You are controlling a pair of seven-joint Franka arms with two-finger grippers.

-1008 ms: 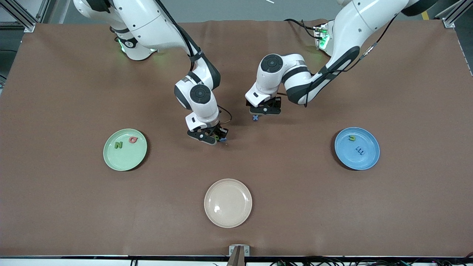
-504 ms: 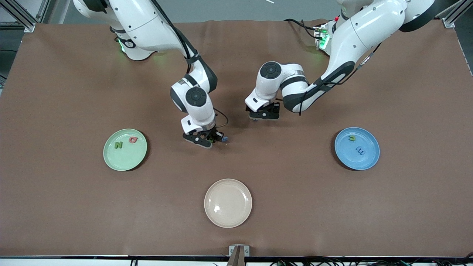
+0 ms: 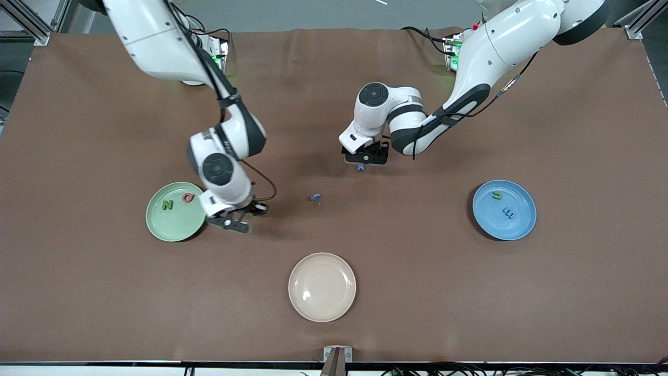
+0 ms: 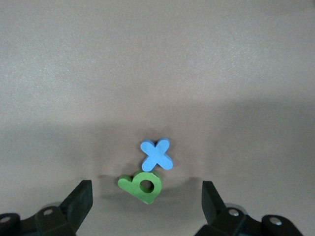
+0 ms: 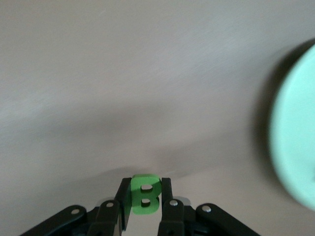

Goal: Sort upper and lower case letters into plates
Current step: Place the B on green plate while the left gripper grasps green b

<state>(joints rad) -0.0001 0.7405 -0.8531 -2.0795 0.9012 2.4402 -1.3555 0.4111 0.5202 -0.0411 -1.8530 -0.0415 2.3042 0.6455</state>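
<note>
- Resting toward the right arm's end of the table, the pale green plate [image 3: 176,211] is seen with a green N [image 3: 167,205] and a red letter [image 3: 188,198] lying in it.
- The right gripper [image 5: 145,202] is held over the brown table [image 3: 469,292] just beside the pale green plate, its jaws closed on a green B [image 5: 143,195], which is pinched upright between the fingers.
- A cream-beige plate [image 3: 322,286] is set near the front camera, midway along the table, with no letter in it.
- A small blue piece [image 3: 314,197] is left on the table between the two grippers.
- The left gripper [image 4: 147,206] is held low over a blue x [image 4: 156,154] and a green b [image 4: 141,185], which are touching; its jaws are spread wide and nothing is gripped.
- The sky blue plate [image 3: 504,210] is placed toward the left arm's end, with a green letter [image 3: 498,196] and a blue letter [image 3: 508,212] in it.
</note>
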